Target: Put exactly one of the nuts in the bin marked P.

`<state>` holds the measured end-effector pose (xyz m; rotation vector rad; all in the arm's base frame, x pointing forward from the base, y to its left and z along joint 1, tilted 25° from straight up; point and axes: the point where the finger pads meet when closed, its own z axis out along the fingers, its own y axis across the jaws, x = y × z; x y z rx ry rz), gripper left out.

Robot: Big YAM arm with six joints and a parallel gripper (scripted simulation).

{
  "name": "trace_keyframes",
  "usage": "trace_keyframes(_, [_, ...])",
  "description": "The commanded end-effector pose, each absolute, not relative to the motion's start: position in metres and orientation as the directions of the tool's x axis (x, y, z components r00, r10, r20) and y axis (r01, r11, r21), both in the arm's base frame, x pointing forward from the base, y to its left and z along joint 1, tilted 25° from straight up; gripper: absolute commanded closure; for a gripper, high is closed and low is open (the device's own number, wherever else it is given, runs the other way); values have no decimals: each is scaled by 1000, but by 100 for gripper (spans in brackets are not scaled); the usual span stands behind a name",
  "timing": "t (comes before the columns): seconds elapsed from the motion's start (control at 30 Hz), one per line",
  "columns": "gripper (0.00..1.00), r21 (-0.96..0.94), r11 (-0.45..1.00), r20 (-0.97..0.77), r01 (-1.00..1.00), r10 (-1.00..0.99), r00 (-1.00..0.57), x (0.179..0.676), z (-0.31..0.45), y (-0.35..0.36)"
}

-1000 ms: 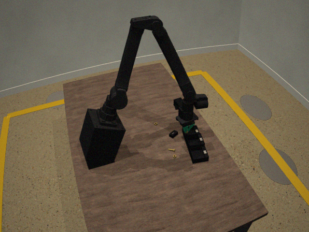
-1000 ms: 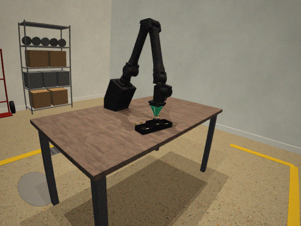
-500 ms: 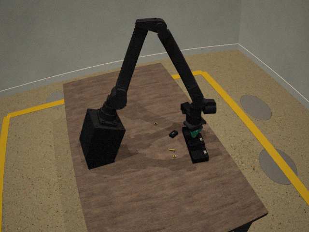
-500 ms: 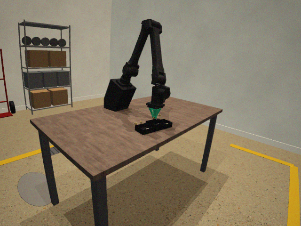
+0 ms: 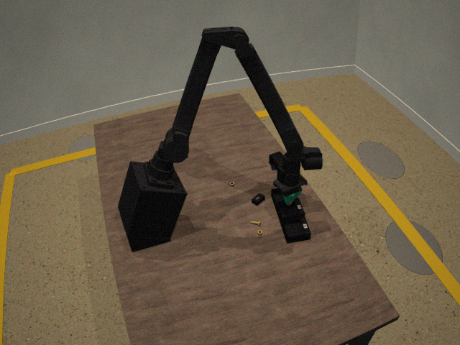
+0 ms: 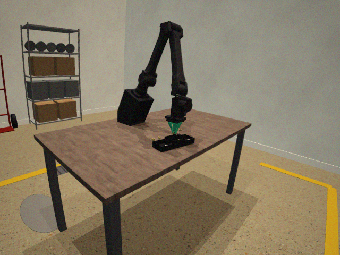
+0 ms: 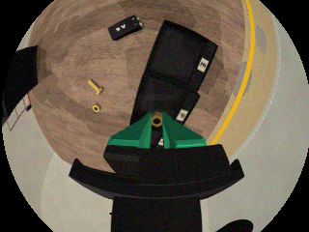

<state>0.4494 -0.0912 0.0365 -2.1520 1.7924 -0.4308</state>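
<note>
My gripper (image 5: 290,198) has green fingers and is shut on a small brass nut (image 7: 156,119), which shows between the fingertips in the wrist view. It hangs just above the far end of a row of three black bins (image 5: 291,218). The row also shows in the wrist view (image 7: 170,80) and in the exterior view (image 6: 173,142), under the gripper (image 6: 174,130). Each bin has a small white label, but the letters are too small to read. The bin right under the fingers is mostly hidden.
On the table left of the bins lie a second nut (image 5: 259,232), a brass bolt (image 5: 254,223), a small black block (image 5: 258,199) and a third nut (image 5: 231,183). The arm's black base (image 5: 150,205) stands further left.
</note>
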Motion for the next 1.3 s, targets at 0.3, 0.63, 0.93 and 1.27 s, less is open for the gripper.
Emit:
trace_keyframes(0.3, [89,-445,-174,44,-878,-984,173,479,24,-92])
trace_keyframes(0.63, [89,-444,-176,42,-879,-983,176,485,8,-89])
trace_keyframes(0.93, [89,-443,-172,41,-880,-984,171,488,-3,-91])
trace_keyframes(1.27, [70,-440,-168,40,-882,-985,168,487,6,-92])
